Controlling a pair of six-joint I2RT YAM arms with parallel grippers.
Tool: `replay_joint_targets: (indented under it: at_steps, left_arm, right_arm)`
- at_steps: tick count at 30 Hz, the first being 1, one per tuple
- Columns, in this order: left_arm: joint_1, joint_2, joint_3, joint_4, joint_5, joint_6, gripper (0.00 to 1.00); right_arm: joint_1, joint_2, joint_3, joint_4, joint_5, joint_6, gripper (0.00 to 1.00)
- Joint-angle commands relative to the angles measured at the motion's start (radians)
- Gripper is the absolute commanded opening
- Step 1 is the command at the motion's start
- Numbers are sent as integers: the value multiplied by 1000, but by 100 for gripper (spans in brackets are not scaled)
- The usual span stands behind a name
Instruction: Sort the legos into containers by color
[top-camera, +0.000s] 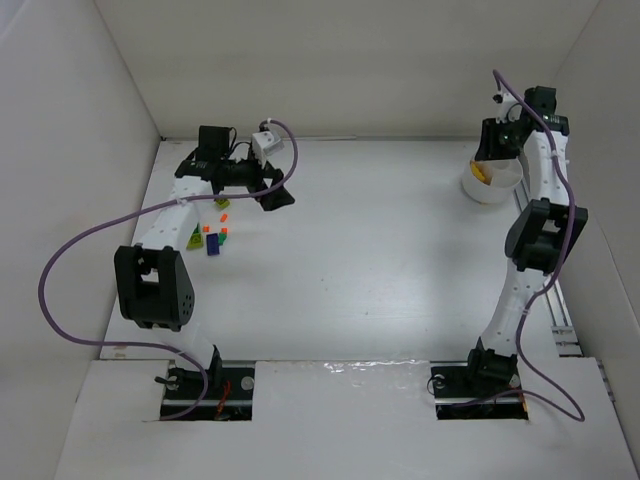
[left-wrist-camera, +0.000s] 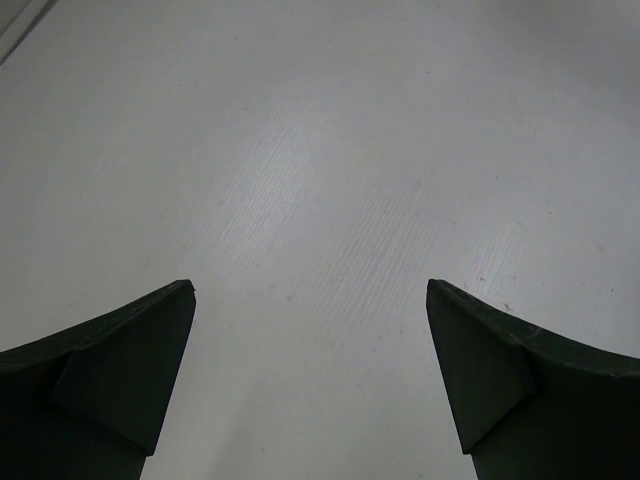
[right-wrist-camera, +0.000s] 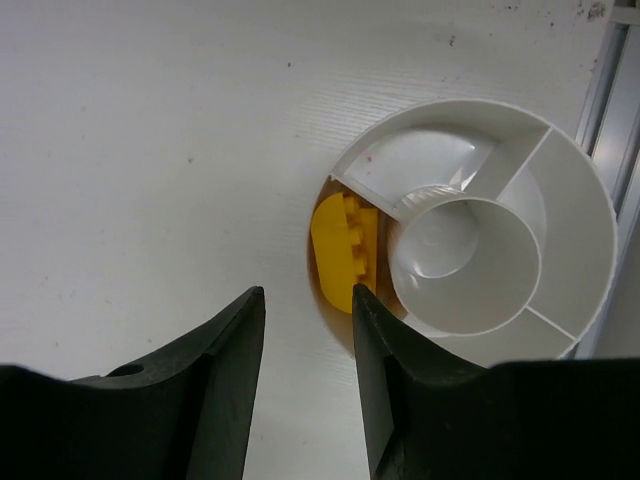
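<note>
White tabletop (top-camera: 380, 270) seen from above holds loose bricks (top-camera: 213, 238) at its left edge and the cup (top-camera: 492, 185) by the far right corner; left claw (left-wrist-camera: 310, 290) hangs spread over the tabletop; right claw (right-wrist-camera: 308, 295), parted and empty, hovers by a yellow brick (right-wrist-camera: 340, 255) lying in a cup compartment, so fetching another brick probably comes next.

It looks like a robotics lab test cell: plain white panel walls (top-camera: 350, 60) box in a white tabletop (top-camera: 380, 260). Two black-and-white jointed robot arms, the left arm (top-camera: 155, 270) and the right arm (top-camera: 530, 250), are bolted at its near edge. They trail loose purple cables (top-camera: 42, 285) beside a grey metal rail (top-camera: 565, 322).
</note>
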Motion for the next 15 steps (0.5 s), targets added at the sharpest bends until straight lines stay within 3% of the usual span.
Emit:
replay_joint_targets:
  at_steps: [1,5,12,15]
  left_arm:
    - [8,-68,-11,108,-65,-141,100]
    - [86,-68,-2,117,-121,-263,100]
    - [285,-105,-79,223,27,-380,100]
    - [296,-105,-77,177,-106,-340,100]
  right_arm:
    - [5,-118,-48,65,-74,25,46]
    - [-27,-209,-141,97,-61,44,45]
    - [-118,-288,-254,130,-107,39,42]
    - [-118,-312,-269,68,-228,24,42]
